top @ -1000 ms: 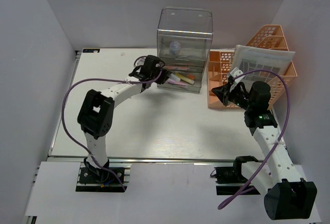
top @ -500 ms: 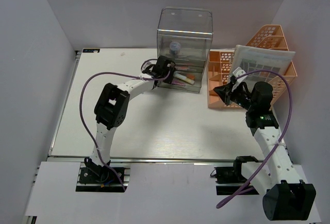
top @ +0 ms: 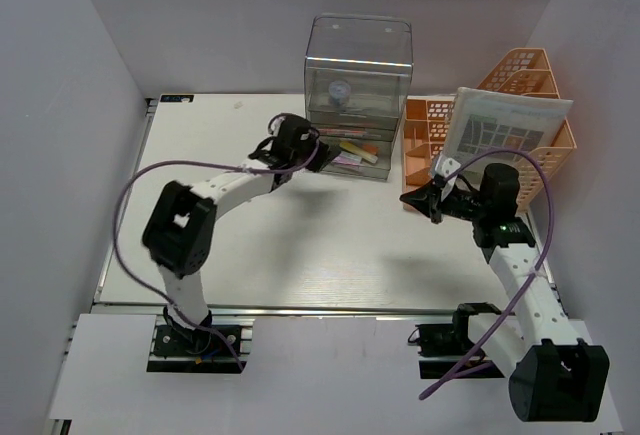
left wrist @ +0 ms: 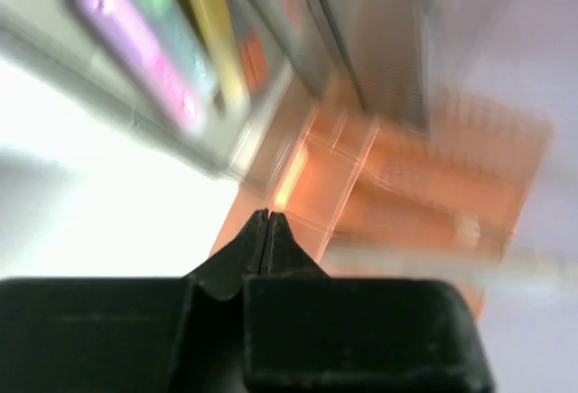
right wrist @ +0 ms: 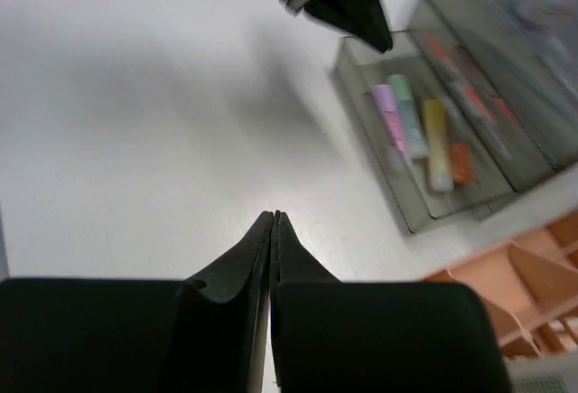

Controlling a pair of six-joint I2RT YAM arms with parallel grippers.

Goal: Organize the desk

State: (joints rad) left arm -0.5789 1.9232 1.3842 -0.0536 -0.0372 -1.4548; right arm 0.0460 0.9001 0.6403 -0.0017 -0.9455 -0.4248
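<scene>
The white desk (top: pixel 300 245) carries a clear drawer box (top: pixel 358 55) at the back. Its lower drawer (top: pixel 350 155) stands out with purple, green, yellow and orange markers in it. My left gripper (top: pixel 316 145) is shut and empty, just left of that drawer. In the left wrist view its tips (left wrist: pixel 266 217) are pressed together, with the markers (left wrist: pixel 135 45) blurred above. My right gripper (top: pixel 413 198) is shut and empty, high over the desk in front of the orange rack. The right wrist view shows its tips (right wrist: pixel 274 218) closed and the drawer (right wrist: pixel 424 131) ahead.
An orange mesh tray rack (top: pixel 520 80) stands at the back right with a checked sheet (top: pixel 505 130) leaning in it. A small round bluish thing (top: pixel 340 90) sits in the box's upper part. Grey walls close in on both sides. A metal rail (top: pixel 300 308) runs along the desk's front.
The left gripper went in against the drawer and has drawn back to the left. The right gripper has moved toward the desk's front, away from the orange rack.
</scene>
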